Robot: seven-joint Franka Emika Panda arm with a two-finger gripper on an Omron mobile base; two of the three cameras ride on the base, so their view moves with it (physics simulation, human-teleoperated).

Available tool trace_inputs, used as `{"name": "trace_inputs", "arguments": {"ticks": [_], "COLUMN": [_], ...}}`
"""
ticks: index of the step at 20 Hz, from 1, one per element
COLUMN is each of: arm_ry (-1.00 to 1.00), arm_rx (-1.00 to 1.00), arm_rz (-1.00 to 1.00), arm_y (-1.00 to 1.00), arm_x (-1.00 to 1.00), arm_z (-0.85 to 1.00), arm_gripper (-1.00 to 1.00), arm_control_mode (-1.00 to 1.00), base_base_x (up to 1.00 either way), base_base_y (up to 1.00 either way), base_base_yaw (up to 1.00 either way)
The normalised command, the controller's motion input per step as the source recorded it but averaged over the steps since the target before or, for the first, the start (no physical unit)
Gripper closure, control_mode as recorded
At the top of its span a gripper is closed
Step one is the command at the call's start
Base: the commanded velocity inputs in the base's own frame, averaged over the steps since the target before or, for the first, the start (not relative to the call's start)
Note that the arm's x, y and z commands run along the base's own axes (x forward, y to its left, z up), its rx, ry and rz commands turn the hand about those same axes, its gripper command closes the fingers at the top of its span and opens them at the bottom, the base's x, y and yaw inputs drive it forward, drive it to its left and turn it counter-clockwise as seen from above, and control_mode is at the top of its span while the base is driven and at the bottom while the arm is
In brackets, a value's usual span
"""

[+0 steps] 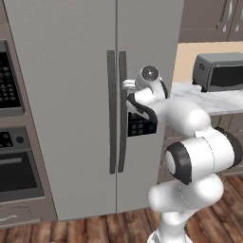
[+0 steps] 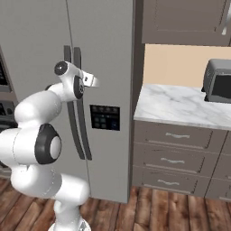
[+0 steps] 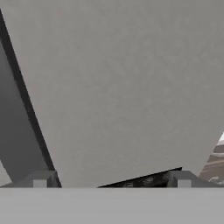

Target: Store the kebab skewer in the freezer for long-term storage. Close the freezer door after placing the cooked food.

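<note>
Grey freezer door shut, spread pincer facing it closely

Tall plain grey two-door freezer with dark bar handles, white grey-veined marble countertop, brown plank floor.
</note>
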Motion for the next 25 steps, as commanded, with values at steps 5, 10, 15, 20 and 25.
{"name": "trace_inputs", "arguments": {"ticks": [5,10,15,20,25], "arm_ry": [-0.02,0.0,0.0,0.0,0.0], "arm_rx": [0.02,0.0,0.0,0.0,0.0], "arm_rz": [0.04,0.03,0.0,0.0,0.0], "arm_y": [-0.41,-0.1,0.0,0.0,0.0], "arm_x": [0.77,0.59,0.63,0.62,0.5], "arm_z": [-0.1,0.0,0.0,0.0,0.0], "arm_gripper": [-1.0,-1.0,-1.0,-1.0,-1.0], "arm_control_mode": [-1.0,-1.0,-1.0,-1.0,-1.0], "base_base_x": [0.0,0.0,0.0,0.0,0.0], "base_base_y": [0.0,0.0,0.0,0.0,0.0], "base_base_yaw": [0.0,0.0,0.0,0.0,0.0]}}
